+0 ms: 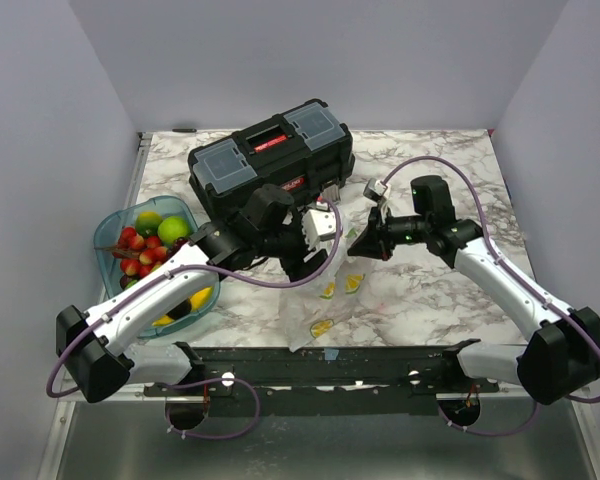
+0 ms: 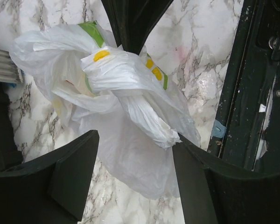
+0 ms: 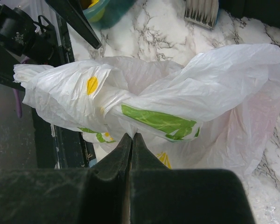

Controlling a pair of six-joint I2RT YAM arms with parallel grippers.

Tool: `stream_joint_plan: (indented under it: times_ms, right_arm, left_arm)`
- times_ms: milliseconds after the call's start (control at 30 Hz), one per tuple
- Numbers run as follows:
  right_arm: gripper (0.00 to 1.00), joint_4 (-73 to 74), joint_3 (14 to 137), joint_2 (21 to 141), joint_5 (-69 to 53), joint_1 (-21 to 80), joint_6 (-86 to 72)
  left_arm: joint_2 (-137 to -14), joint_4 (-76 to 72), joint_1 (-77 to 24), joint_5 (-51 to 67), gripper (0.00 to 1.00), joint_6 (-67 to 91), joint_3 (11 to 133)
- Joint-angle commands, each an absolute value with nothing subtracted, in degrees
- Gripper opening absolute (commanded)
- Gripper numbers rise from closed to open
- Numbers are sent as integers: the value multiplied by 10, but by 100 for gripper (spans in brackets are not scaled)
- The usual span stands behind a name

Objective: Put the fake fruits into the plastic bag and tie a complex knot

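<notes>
You have one plastic bag, held up off the worktop between your two claws. Your right claw is pinched shut on a fold of it. Your left claw stands open astride a twisted roll. The fake fruits heap in one teal tray, partly hidden by the left arm and too crowded to count.

Soft, even overhead light leaves only faint shadows on the marble tabletop. The plastic bag between the jaws glares almost white, its folds washed out. Close up, the jaws themselves look dark and slightly blurred.
</notes>
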State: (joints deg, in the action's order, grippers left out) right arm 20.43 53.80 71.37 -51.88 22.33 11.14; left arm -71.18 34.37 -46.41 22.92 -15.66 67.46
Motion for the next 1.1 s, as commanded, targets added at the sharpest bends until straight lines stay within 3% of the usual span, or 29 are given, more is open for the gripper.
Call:
stream_joint_plan:
  times_ms: [0, 233, 300, 400, 533, 567, 600, 1067]
  right_arm:
    - [1, 185, 527, 695, -502, 232, 98]
    - [1, 190, 525, 684, -492, 237, 106]
    - [1, 191, 524, 682, -492, 238, 109]
    - [1, 197, 525, 681, -491, 238, 114]
    - [1, 209, 527, 676, -488, 238, 124]
    - [1, 213, 527, 674, -483, 238, 128]
    - [1, 218, 528, 673, -475, 238, 132]
    - [1, 307, 474, 642, -297, 189, 297]
  left_arm:
    - [-722, 339, -481, 188, 67, -151, 707]
    - [-746, 366, -488, 178, 66, -124, 743]
    - [-751, 369, -488, 174, 61, -121, 748]
    - [-758, 377, -485, 179, 37, -127, 750]
    - [-765, 380, -470, 188, 13, -119, 741]
    - [-766, 381, -464, 192, 3, -114, 740]
    - [-766, 381, -455, 194, 0, -107, 737]
    - [-749, 351, -264, 230, 0, -29, 632]
